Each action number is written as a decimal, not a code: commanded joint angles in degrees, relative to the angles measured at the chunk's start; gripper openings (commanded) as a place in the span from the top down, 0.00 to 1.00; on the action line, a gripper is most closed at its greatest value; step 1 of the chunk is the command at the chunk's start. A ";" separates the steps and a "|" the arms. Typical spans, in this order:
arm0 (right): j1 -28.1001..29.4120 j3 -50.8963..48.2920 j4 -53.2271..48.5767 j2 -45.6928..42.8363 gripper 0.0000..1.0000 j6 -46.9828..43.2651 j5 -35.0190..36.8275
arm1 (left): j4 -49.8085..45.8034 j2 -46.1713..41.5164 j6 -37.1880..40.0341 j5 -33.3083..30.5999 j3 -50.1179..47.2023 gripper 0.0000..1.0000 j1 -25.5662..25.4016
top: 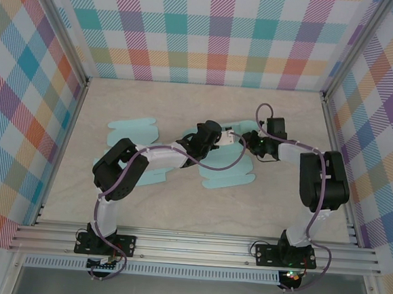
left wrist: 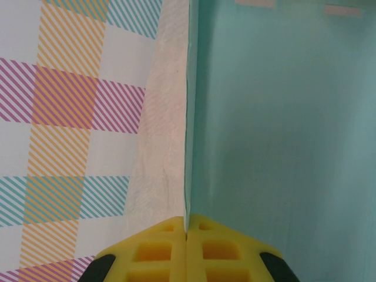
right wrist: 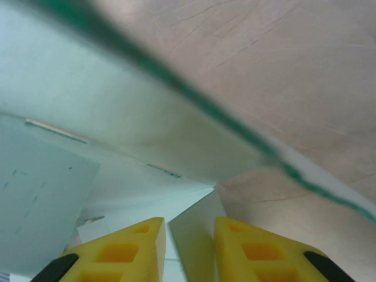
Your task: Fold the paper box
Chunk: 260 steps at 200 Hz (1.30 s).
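- Paper box [top: 228,180]: pale teal sheet, outer flaps lying flat mid-table [top: 178,210], with both my arms meeting over its centre.
- My left gripper [left wrist: 186,226]: pads pressed together, pinching the edge of an upright panel.
- My right gripper [right wrist: 189,226]: fingers spread, a loose flap between them, contact unclear.
- Checked wall [left wrist: 59,100] sits beyond the upright panel.

Overhead view: bright, even, diffuse light from above. Sharp across the frame. Shadows beneath my left arm [top: 162,156] on the worktop [top: 178,210] faint and soft-edged.

Left wrist view: evenly lit. Close panel of the paper box [left wrist: 282,129] smooth and slightly soft. Plaid wall [left wrist: 64,117] crisper.

Right wrist view: nearest paper edge smeared to a dark-green blur across the frame. Dim shade under the sheet. Worktop grain behind it in focus.
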 commanded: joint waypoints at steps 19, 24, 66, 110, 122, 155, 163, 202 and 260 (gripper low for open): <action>1.35 0.81 3.85 2.37 0.74 2.01 -2.91 | -1.16 -0.28 -1.76 1.06 2.05 1.00 -0.85; 1.51 0.90 3.97 2.68 0.74 2.15 -2.92 | -1.05 -0.23 -1.62 1.01 2.05 1.00 -0.87; 1.93 0.55 7.30 4.27 0.76 6.76 -7.45 | 2.80 0.21 0.20 -0.86 1.51 1.00 -0.93; 1.82 -0.90 0.48 -4.20 0.64 4.13 -2.77 | 12.24 -0.63 3.40 -0.57 -2.05 1.00 -0.97; 1.67 -1.06 -3.47 -7.19 0.62 2.14 0.40 | 15.03 -1.13 4.38 -0.26 -3.14 1.00 -0.98; -1.83 -3.87 -8.68 -13.52 0.57 0.06 3.54 | 22.18 -1.01 8.43 0.74 -5.87 1.00 -0.99; -3.28 -4.99 -8.88 -14.81 0.57 0.37 2.81 | 24.03 -0.56 9.76 0.73 -6.46 1.00 -0.97; -10.29 -8.32 -10.45 -21.76 0.56 -0.26 -0.65 | 37.08 3.54 19.41 0.88 -9.52 1.00 -1.55; -19.97 -3.93 -14.44 -20.70 0.55 -2.65 -2.12 | 43.00 7.56 25.27 2.09 -9.00 1.00 -1.58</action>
